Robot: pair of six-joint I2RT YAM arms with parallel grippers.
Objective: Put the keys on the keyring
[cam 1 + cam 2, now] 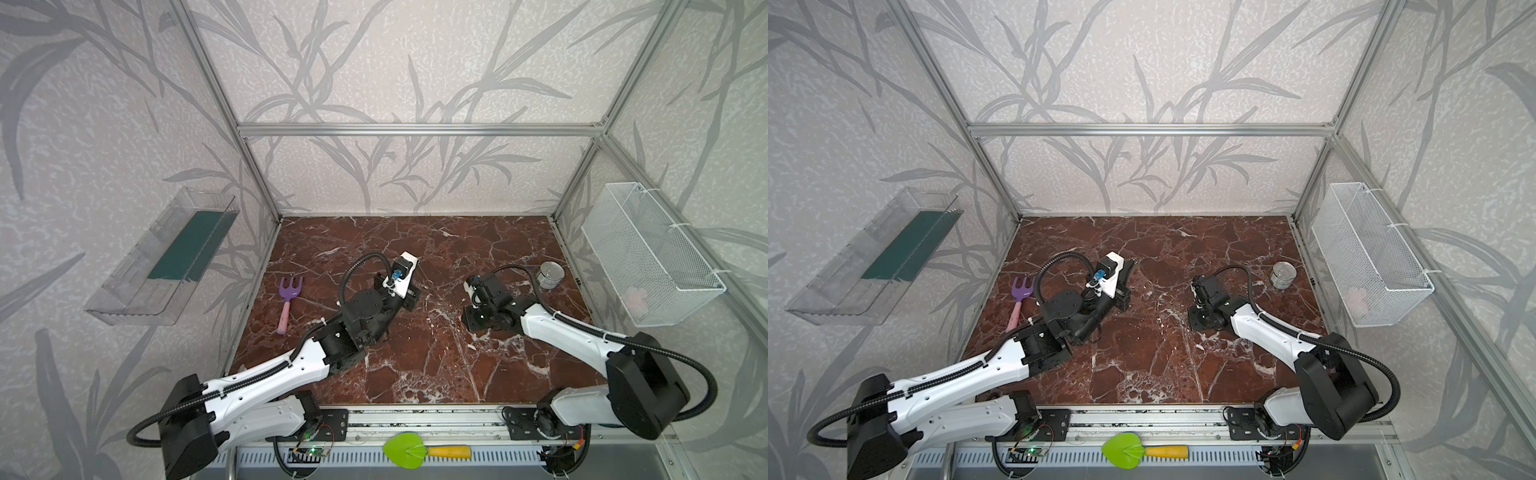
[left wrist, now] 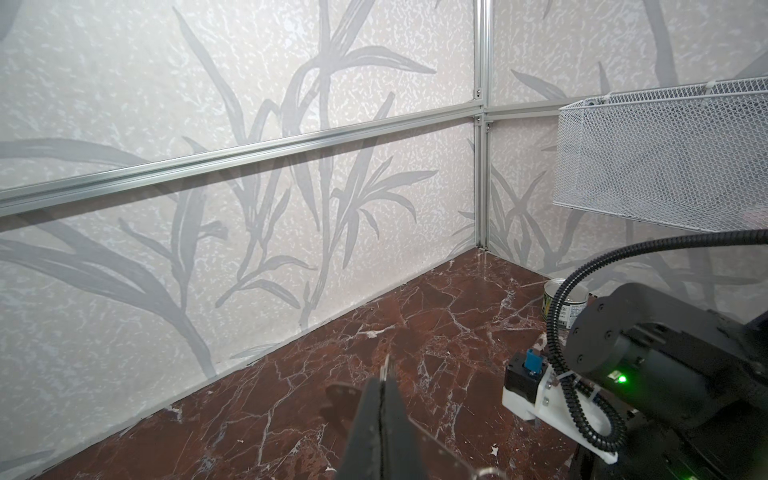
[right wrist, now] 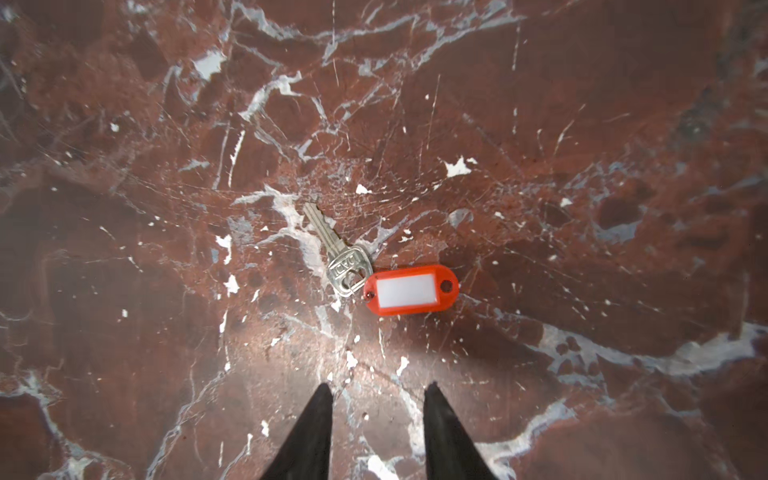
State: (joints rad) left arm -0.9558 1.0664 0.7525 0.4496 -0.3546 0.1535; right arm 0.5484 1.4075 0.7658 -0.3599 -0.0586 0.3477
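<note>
Keyring [image 2: 387, 365] shows only edge-on, a thin pale sliver pinched in my left gripper [image 2: 381, 380], jaws fully closed. Right of centre, keys [image 3: 351, 266] lie flat on the marble table [image 3: 582, 166]: head stamped roughly "DACI", red tag [image 3: 411, 289] label blank, its length crosswise to my right gripper [image 3: 380, 392], blade angling away. Those jaws hang partly apart, empty.
</note>
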